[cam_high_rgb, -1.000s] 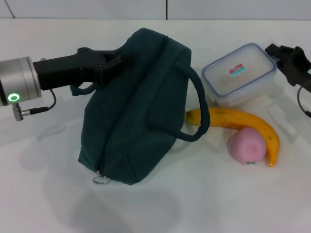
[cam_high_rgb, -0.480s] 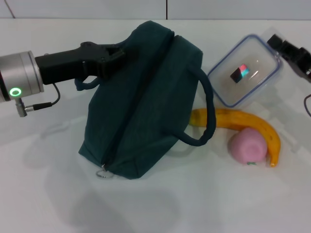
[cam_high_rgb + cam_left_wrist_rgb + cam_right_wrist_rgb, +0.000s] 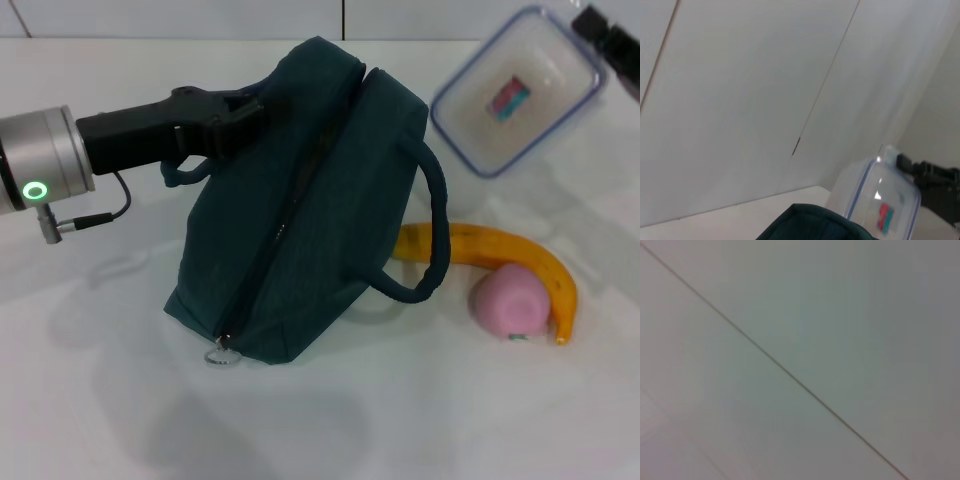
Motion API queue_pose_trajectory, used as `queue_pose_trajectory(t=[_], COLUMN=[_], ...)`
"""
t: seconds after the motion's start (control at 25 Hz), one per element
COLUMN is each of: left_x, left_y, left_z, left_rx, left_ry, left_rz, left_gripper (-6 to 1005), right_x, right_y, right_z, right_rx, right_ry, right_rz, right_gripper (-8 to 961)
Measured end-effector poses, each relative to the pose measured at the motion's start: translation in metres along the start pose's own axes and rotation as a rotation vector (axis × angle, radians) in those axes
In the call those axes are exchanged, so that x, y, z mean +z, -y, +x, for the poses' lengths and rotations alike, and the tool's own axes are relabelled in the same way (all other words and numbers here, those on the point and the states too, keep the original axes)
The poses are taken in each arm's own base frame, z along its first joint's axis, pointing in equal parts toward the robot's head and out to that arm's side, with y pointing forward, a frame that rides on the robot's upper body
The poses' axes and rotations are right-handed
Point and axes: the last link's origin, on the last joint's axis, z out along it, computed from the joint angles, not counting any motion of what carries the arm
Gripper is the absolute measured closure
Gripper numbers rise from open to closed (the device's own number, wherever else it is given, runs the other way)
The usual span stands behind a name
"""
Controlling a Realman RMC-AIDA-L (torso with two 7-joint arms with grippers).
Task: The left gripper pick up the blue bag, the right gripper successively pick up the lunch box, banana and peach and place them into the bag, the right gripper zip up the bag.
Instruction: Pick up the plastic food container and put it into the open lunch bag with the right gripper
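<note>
Head view: the left gripper (image 3: 235, 112) reaches in from the left and is clamped on the far edge of the blue bag (image 3: 300, 220), by the far handle, holding that edge up while the bag's bottom rests on the white table (image 3: 420, 410). The zipper line runs down to its ring pull (image 3: 221, 355), and the mouth looks nearly closed. The lunch box (image 3: 518, 90) hangs tilted in the air at the upper right, off the table, held at its far corner by the right gripper (image 3: 607, 33), which is mostly cut off by the frame edge; its claw is closed on the box. The banana (image 3: 500, 255) and the peach (image 3: 511, 302) lie touching each other on the table right of the bag, with 1 bag handle looping over the banana's end.

Left wrist view: the tilted lunch box (image 3: 879, 200) shows above the bag's top edge (image 3: 815, 222), with the right gripper (image 3: 930, 182) at its corner.

Right wrist view: only a blank wall with a seam.

Risks, as I judge them: a corner grip on a tilted box may let it swing or slip; if the bag's mouth is not open wide enough, the box could catch on the rim and push the bag from the left claw's hold.
</note>
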Motion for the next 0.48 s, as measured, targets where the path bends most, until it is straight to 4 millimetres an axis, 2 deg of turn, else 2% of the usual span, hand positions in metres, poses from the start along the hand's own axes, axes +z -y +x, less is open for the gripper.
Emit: queue_pose_trajectory(t=[0.32,0.48], left_x=[0.005,0.006], left_y=[0.000,0.001], left_z=[-0.001,-0.002], left_rx=[0.000,-0.010], left_ry=[-0.001,-0.001], left_rz=[-0.009,-0.010], left_gripper=[958,958], right_x=[0.036,0.059], right_y=[-0.029,-0.042], right_z=[-0.025,-0.027], right_rx=[-0.080,-0.086], right_ry=[0.080,0.057], right_rz=[-0.205,-0.285], right_gripper=[859,858])
